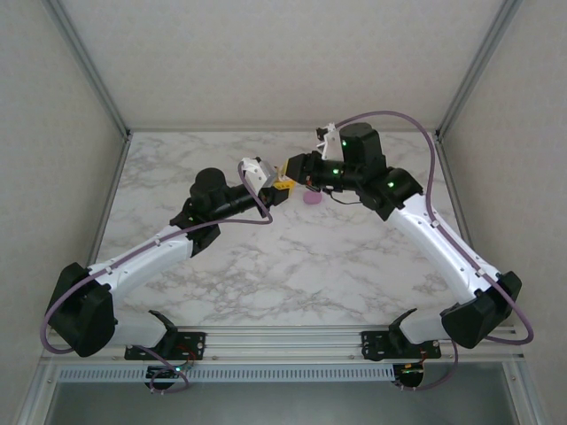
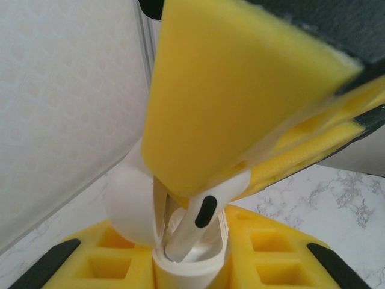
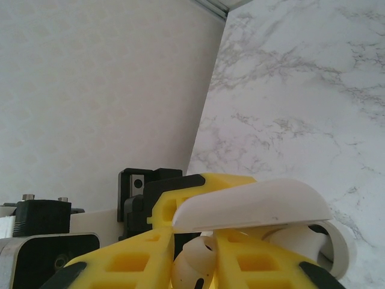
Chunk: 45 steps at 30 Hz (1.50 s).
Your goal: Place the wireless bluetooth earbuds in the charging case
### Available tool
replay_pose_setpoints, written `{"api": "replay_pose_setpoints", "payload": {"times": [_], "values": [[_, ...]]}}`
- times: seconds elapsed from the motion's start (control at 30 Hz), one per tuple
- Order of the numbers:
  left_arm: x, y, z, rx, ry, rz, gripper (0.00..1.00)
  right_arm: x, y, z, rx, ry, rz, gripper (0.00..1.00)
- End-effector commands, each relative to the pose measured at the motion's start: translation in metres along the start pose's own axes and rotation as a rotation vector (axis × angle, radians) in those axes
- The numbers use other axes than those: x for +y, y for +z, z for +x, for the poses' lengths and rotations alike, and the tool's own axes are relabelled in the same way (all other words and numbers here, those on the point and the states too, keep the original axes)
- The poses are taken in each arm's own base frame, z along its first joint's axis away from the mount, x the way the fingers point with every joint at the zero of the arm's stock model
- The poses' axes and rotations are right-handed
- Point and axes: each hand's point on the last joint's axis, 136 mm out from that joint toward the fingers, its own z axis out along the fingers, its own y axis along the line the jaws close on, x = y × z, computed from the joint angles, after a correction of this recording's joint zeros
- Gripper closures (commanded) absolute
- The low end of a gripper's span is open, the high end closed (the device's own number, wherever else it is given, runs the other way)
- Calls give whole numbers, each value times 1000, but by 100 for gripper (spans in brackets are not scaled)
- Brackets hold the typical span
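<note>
Over the marble table (image 1: 266,266), well in from the arm bases, the left gripper (image 1: 278,188) had its jaws clamped on the white charging case (image 2: 180,277), whose lid was open. Directly above the case, the right gripper (image 3: 198,253) pinched a white earbud (image 2: 195,226), its stem tilted into the case's mouth. Entering aslant, the stem could catch the rim and twist from the pads, or lever the case loose. To the right of the case lay a pink rounded item (image 1: 312,197).

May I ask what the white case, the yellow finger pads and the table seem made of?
White case: probably hard plastic, smooth with a soft sheen.
Yellow finger pads: foam or soft rubber, matte, moulded with square pockets.
Table: white with grey veins like marble; real stone or printed laminate, I cannot tell.
</note>
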Motion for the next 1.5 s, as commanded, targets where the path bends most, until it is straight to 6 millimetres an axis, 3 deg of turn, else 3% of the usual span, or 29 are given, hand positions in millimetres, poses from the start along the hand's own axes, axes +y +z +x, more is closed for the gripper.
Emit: {"api": "replay_pose_setpoints", "payload": {"times": [0.0,0.4,0.67,0.9,1.47], "values": [[-8,-7,-34,-89,47,22,84,-4,5,-1,26,21,17,78],[-6,-6,-33,-89,64,14,84,-5,-4,10,77,16,48,77],[-14,-8,-37,-90,60,56,83,-22,8,-1,37,37,119,77],[-13,-10,-45,-108,42,53,83,-34,7,-5,6,38,177,76],[-10,-7,-47,-132,-16,43,83,-42,0,-9,-30,21,233,73]]}}
